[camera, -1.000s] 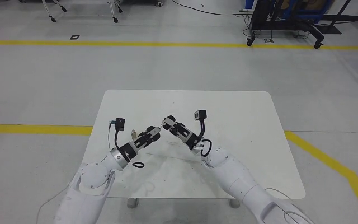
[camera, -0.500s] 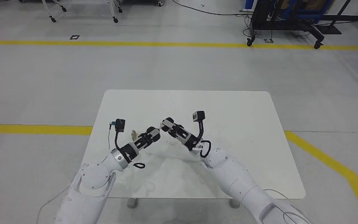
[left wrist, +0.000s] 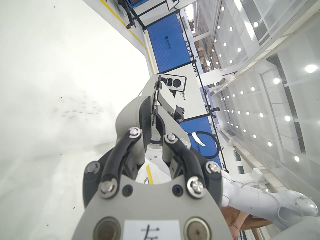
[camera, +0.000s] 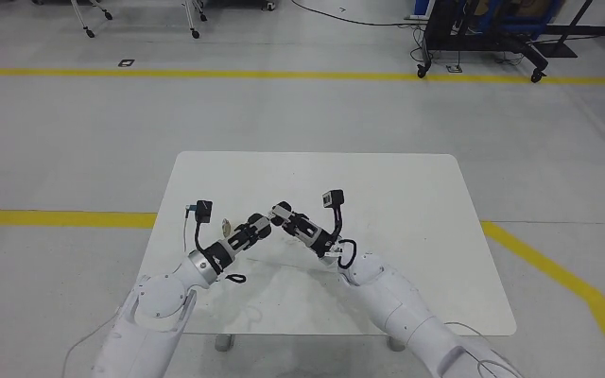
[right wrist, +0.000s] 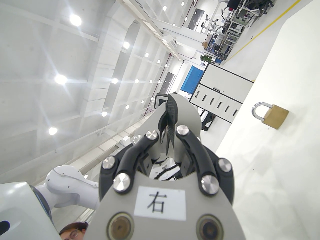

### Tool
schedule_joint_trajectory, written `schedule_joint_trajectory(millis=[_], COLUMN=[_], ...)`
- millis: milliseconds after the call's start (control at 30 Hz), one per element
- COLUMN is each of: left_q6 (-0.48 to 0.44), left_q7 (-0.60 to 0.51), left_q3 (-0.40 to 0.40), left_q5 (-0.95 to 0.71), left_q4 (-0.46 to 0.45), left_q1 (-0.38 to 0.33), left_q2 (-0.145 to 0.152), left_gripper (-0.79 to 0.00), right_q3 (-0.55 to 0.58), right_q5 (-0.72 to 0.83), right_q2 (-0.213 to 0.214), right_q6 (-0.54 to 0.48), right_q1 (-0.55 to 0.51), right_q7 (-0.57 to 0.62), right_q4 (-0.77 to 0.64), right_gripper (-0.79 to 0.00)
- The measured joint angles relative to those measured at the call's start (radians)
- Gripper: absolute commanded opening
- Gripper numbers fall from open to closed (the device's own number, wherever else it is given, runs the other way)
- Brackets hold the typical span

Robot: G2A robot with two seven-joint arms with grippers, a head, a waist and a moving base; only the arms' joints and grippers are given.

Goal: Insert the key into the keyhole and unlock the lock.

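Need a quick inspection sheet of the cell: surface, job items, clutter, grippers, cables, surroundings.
Surface: white table, faint specks.
Job's things: lock lying on the table beside the left arm; thin metal strip, likely the key, held in the left gripper.
Clutter: nothing seen.
Grippers: left jaws shut on the key; right gripper jaws shut, tip close to the left's above the table.
Cables: black loop by the left forearm; cable at the right wrist.
Surroundings: yellow floor lines, racks beyond.

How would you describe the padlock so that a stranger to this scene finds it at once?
Start at the white table, on the left arm's side. The padlock lies on the tabletop close beside that arm's wrist. Its brass-coloured body and shiny silver shackle set it apart from the grey and black arms nearby.
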Motion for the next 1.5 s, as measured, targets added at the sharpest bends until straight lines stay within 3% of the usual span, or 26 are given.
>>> schedule_joint_trajectory(millis=[100, 133, 267, 300, 333, 367, 800, 1000, 1233, 1500], left_q6=[0.004, 0.005, 0.005, 0.005, 0.005, 0.005, -0.034, -0.051, -0.133, -0.135], left_q7=[0.005, 0.007, 0.011, 0.013, 0.014, 0.014, 0.014, -0.046, -0.160, -0.162], left_q3=[0.001, 0.001, 0.001, 0.001, 0.001, 0.001, -0.029, -0.082, -0.154, -0.160], left_q5=[0.001, 0.000, 0.000, 0.000, 0.001, 0.002, -0.044, -0.093, -0.104, -0.105], left_q4=[-0.001, -0.002, -0.002, -0.002, -0.002, -0.002, -0.009, -0.016, 0.003, 0.005], left_q1=[0.000, 0.000, 0.001, 0.001, 0.001, 0.001, 0.023, 0.060, 0.140, 0.148], left_q2=[0.000, 0.001, 0.001, 0.001, 0.002, 0.002, 0.007, 0.017, 0.035, 0.036], left_gripper=[-0.723, -0.776, -0.785, -0.785, -0.785, -0.785, -0.785, -0.785, -0.785, -0.785], right_q3=[0.004, 0.005, 0.010, 0.012, 0.014, 0.016, 0.035, 0.035, 0.035, 0.035], right_q5=[-0.006, -0.009, -0.011, -0.011, -0.011, -0.010, -0.012, -0.012, -0.012, -0.012], right_q2=[-0.001, -0.001, -0.002, -0.002, -0.002, -0.003, -0.002, -0.002, -0.002, -0.002], right_q6=[0.003, 0.005, 0.007, 0.007, 0.005, 0.004, -0.009, -0.008, -0.008, -0.008], right_q1=[-0.003, -0.004, -0.008, -0.008, -0.009, -0.009, -0.017, -0.017, -0.017, -0.017], right_q7=[0.003, 0.005, 0.010, 0.011, 0.012, 0.013, 0.015, 0.015, 0.015, 0.015], right_q4=[0.000, 0.000, 0.002, 0.002, 0.003, 0.003, -0.001, -0.001, -0.001, -0.001], right_gripper=[-0.785, -0.785, -0.785, -0.693, -0.271, 0.000, 0.000, 0.000, 0.000, 0.000])
